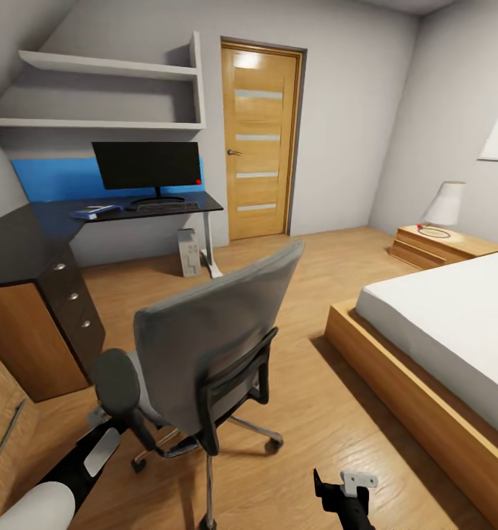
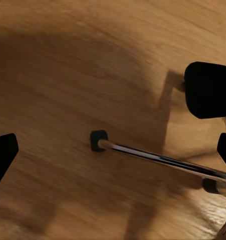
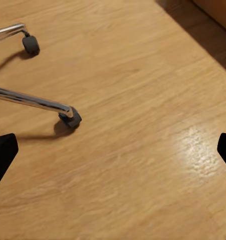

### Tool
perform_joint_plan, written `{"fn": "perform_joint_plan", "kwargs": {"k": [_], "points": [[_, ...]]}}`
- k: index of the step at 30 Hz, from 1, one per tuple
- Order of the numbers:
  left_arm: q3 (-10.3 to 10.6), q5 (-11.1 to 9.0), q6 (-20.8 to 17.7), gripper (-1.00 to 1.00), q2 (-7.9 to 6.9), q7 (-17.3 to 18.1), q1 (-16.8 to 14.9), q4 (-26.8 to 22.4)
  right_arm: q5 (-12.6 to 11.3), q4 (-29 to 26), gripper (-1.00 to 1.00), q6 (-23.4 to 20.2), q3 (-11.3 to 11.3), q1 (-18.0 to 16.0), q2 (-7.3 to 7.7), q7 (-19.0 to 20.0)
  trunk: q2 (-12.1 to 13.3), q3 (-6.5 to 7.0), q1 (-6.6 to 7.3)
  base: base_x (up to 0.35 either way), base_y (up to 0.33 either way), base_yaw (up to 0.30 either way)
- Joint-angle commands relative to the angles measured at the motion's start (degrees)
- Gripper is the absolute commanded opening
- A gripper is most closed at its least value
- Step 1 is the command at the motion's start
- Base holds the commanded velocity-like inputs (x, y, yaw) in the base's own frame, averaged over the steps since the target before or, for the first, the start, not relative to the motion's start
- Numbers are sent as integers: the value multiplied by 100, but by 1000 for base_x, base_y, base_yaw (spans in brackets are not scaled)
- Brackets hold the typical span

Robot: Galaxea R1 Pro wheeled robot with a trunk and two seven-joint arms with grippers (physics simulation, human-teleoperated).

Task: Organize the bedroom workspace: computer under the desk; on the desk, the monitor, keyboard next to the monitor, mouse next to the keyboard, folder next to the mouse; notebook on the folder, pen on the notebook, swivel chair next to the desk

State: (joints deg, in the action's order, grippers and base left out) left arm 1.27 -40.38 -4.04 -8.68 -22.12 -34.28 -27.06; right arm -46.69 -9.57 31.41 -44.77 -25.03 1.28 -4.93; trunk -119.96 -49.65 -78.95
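The grey swivel chair (image 1: 205,335) stands mid-floor with its back to me, hiding its seat. My left gripper (image 2: 113,155) is open beside its black armrest (image 2: 210,90), above a chrome leg and caster (image 2: 98,140). My right gripper (image 3: 113,152) is open over bare floor near two casters (image 3: 70,118); that arm's wrist (image 1: 348,493) shows low down. Far off, the black desk (image 1: 28,235) bears the monitor (image 1: 147,165), the keyboard (image 1: 164,207) and the blue folder (image 1: 94,212). The computer (image 1: 188,252) stands under it. Mouse, notebook and pen are too small to tell.
A bed on a wooden frame (image 1: 426,383) fills the right side. A nightstand with a lamp (image 1: 444,206) stands behind it. A wooden door (image 1: 258,140) is shut at the back. A light wooden chest (image 1: 2,419) is at my left. Open floor lies between chair and bed.
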Motion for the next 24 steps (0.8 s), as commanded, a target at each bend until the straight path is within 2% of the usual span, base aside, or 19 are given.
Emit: {"fn": "perform_joint_plan", "kwargs": {"k": [1,17,20,24], "points": [[14,-18,-29,100,-3,-32,0,-12,-7,-10,100,6,-49,-2,4,-52,-2,-5,1,-94,155,0],[14,-22,-34,100,-4,-36,0,-11,-7,-10,100,6,-49,-2,3,-52,-2,-5,1,-202,249,0],[14,-25,-35,100,-3,-37,0,-3,-7,-10,100,6,-49,-2,3,-52,-2,-5,1,-254,123,0],[15,-28,-34,100,5,-41,0,225,-7,-10,100,6,-49,-2,3,-52,-2,-5,1,-303,-97,0]]}}
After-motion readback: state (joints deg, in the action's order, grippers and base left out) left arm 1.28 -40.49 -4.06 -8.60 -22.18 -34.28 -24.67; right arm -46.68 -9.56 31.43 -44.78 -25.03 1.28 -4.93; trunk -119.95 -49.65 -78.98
